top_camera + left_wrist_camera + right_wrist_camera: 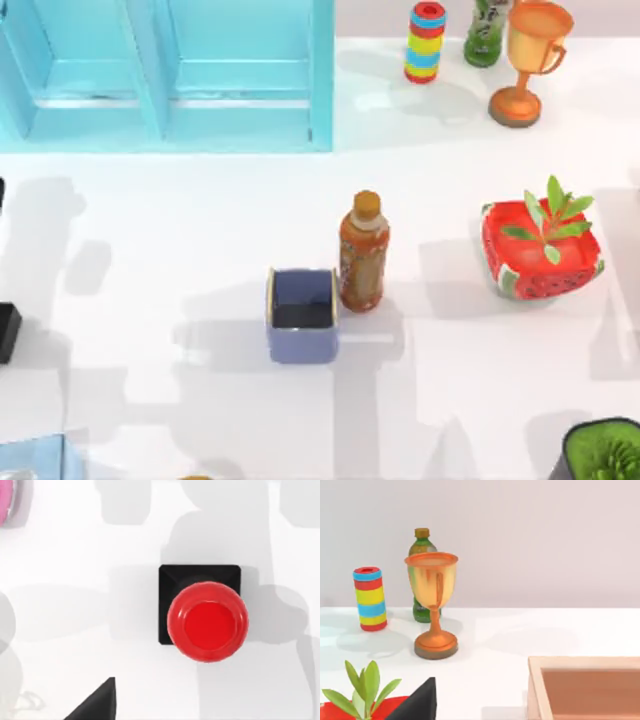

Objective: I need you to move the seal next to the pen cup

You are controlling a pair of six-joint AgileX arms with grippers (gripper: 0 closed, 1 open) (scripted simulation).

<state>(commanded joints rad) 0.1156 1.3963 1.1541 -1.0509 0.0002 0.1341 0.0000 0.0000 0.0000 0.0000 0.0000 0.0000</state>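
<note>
The seal [205, 615], a black square block with a glossy red round knob, stands upright on the white table, seen straight from above in the left wrist view. A black piece of my left gripper [95, 705] shows at that view's edge, apart from the seal. The pen cup [302, 315], a periwinkle-blue square box with a dark inside, stands near the table's middle. A black piece of my right gripper [420, 702] shows in the right wrist view, over the table's right side near the planter.
A brown bottle [363, 252] stands against the cup's right. A red watermelon planter [542, 250] sits further right. A trophy [530, 60], a striped can [426, 42] and a green bottle [488, 32] line the back. A blue cabinet [165, 70] stands back left. A wooden box [585, 687] lies near the right gripper.
</note>
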